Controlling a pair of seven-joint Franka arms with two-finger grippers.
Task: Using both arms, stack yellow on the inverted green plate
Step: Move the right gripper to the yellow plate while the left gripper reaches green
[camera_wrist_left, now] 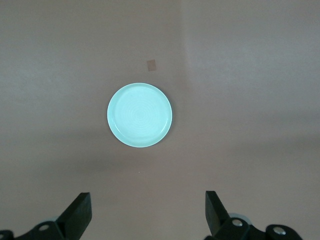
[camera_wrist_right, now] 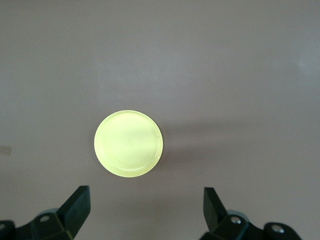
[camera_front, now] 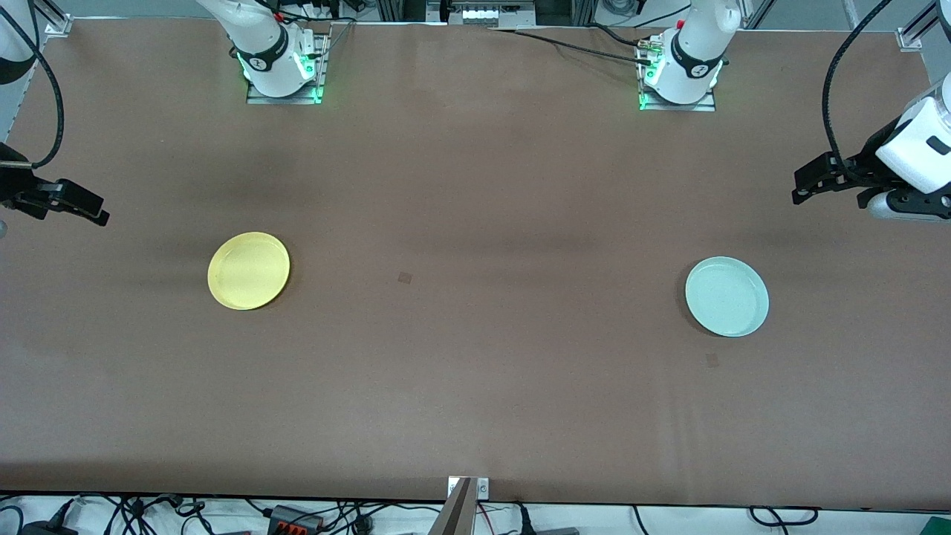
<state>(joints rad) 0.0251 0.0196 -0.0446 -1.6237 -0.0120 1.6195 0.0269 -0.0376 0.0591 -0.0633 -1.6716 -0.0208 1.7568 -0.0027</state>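
The yellow plate lies flat on the brown table toward the right arm's end, and appears to be hollow side up. The pale green plate lies flat toward the left arm's end, also apparently hollow side up. My right gripper hangs open and empty over the table at the right arm's end, apart from the yellow plate; it shows wide open in its wrist view. My left gripper hangs open and empty over the table at the left arm's end, apart from the green plate; it shows wide open in its wrist view.
The two arm bases stand along the table edge farthest from the front camera. Two small darker patches mark the table top. A wide stretch of bare table separates the two plates.
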